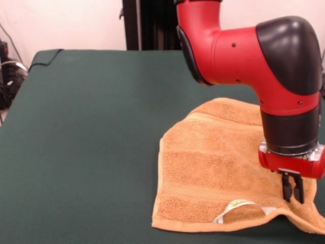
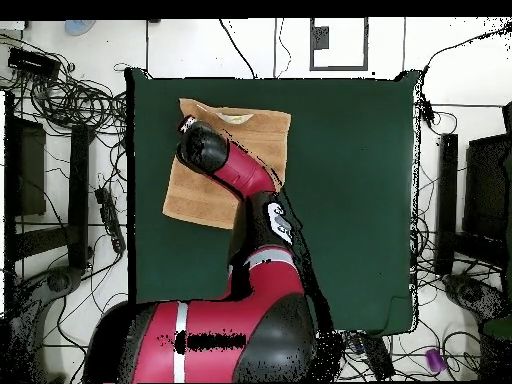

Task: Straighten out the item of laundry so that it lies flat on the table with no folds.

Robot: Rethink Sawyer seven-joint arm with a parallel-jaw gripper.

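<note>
The orange-tan towel lies on the right side of the dark green table, mostly spread out. Its front edge curls up in a small fold by the white label, and its far edge looks slightly rumpled. My gripper points down over the towel's front right corner, fingers close together, tips at or just above the cloth. I cannot tell if any cloth is pinched. In the overhead view the towel lies at the table's upper left, and the arm hides the gripper.
The red and black arm hangs over the towel's right half. A black column stands behind the table. Cables and equipment lie on the floor around the table. The towel's right edge runs out of the front view.
</note>
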